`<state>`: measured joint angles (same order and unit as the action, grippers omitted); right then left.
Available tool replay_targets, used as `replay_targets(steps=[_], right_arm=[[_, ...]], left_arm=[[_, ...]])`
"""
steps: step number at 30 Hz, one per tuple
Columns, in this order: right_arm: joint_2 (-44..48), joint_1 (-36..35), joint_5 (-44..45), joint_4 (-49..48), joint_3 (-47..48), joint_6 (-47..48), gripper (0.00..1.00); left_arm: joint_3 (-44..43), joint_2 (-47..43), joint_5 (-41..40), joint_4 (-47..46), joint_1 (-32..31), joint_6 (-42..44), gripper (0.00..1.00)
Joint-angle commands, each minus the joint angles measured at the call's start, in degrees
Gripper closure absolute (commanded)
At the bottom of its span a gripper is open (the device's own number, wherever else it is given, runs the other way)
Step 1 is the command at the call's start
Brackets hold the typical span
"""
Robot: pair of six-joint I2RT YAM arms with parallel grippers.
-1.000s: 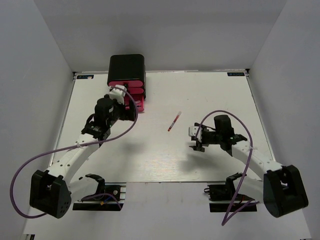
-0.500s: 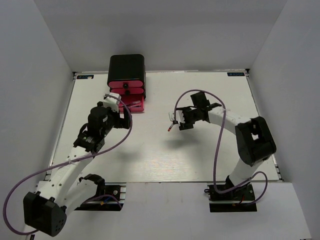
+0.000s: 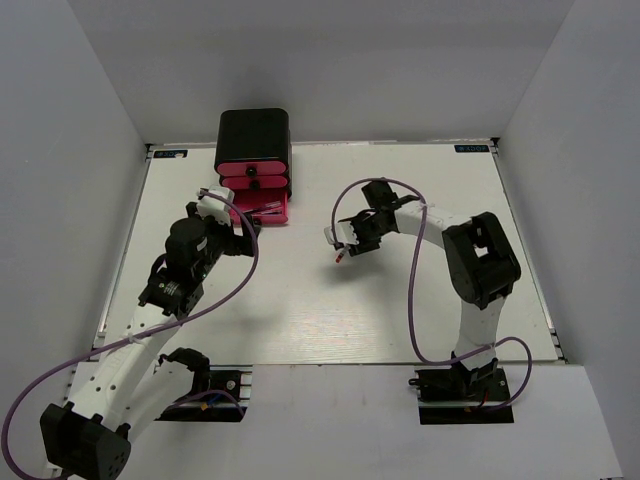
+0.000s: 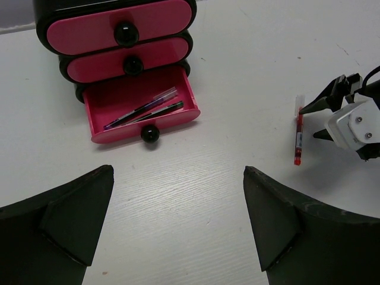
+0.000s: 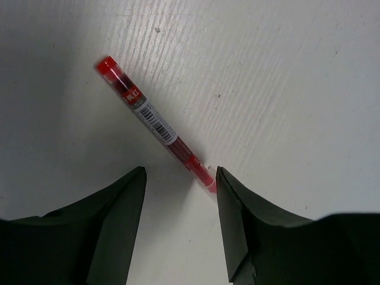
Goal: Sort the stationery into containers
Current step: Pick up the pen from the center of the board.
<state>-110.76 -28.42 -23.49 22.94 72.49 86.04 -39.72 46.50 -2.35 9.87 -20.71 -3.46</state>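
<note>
The black cabinet (image 3: 254, 135) stands at the far left-centre with three pink-red drawers. Its bottom drawer (image 4: 113, 101) is pulled open and holds two thin dark pens (image 4: 145, 108). The red-white pen (image 3: 341, 255) lies on the white table to the right of the cabinet; it also shows in the left wrist view (image 4: 298, 133). My right gripper (image 3: 343, 243) is open and low over it, with the pen's (image 5: 154, 124) near end between the fingertips (image 5: 133, 178). My left gripper (image 4: 178, 172) is open and empty, in front of the open drawer (image 3: 262, 212).
The white table (image 3: 420, 310) is walled by grey panels at the back and sides. The two upper drawers (image 4: 122, 29) are shut. My right gripper's white body (image 4: 353, 122) shows at the right of the left wrist view. No other stationery is in view.
My right arm has swung from the right side to the red-white pen and lowered over it. My left gripper has drawn back from the cabinet, leaving the bottom drawer open.
</note>
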Motion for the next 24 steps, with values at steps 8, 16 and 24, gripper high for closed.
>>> replay_targets(steps=[8, 16, 24], right_arm=[[-3.06, -2.42, 6.34, 7.28, 2.65, 11.15, 0.48], [-7.8, -2.95, 8.46, 18.62, 9.24, 19.42, 0.53], [-13.42, -3.83, 9.85, 32.16, 13.47, 27.25, 0.63]], left_arm=[[0.61, -1.06, 1.47, -0.55, 0.23, -0.14, 0.0], [0.61, -1.59, 0.24, -0.55, 0.23, -0.14, 0.0], [0.61, -2.73, -1.87, -0.02, 0.23, -0.14, 0.0]])
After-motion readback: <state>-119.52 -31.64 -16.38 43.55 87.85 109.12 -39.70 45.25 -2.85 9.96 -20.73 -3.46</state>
